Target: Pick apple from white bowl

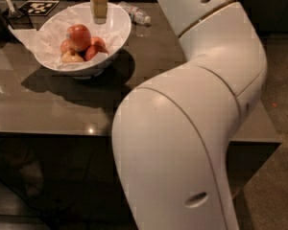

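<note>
The white bowl (pixel 116 27), lined with crumpled white paper, stands on the dark table at the upper left of the camera view. In it lies the apple (pixel 79 36), large, red with an orange sheen, on top of smaller red apples (pixel 95 50) and a pale yellowish one (pixel 71 57). The gripper (pixel 99 14) hangs at the top edge over the bowl's far inner side, just right of and behind the apple. Only its tan lower part shows.
The dark glossy table (pixel 48 104) has its front edge near mid-frame. A clear plastic bottle (pixel 136 14) lies behind the bowl. A black-and-white marker tag (pixel 37 6) sits at the far left. My big white arm (pixel 192 128) fills the right half.
</note>
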Available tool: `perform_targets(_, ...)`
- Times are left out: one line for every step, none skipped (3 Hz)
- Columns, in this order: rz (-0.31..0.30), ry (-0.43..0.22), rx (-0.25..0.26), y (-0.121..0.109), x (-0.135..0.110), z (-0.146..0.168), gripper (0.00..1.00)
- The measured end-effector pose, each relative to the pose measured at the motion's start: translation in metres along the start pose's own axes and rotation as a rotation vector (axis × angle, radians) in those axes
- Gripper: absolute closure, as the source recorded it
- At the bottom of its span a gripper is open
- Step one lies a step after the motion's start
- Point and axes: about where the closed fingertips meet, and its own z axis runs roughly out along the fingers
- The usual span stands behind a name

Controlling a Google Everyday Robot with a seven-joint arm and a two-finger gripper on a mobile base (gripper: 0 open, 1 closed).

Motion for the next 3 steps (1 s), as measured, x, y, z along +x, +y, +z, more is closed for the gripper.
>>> perform_targets(-0.004,0.011,-0.016,-0.007,0.001,0.02,0.0)
perform_targets(0.002,0.011,-0.043,-0.015,0.001,0.061,0.0)
perform_targets(0.0,-0.003,-0.009,-0.025,-0.004,0.065,0.0)
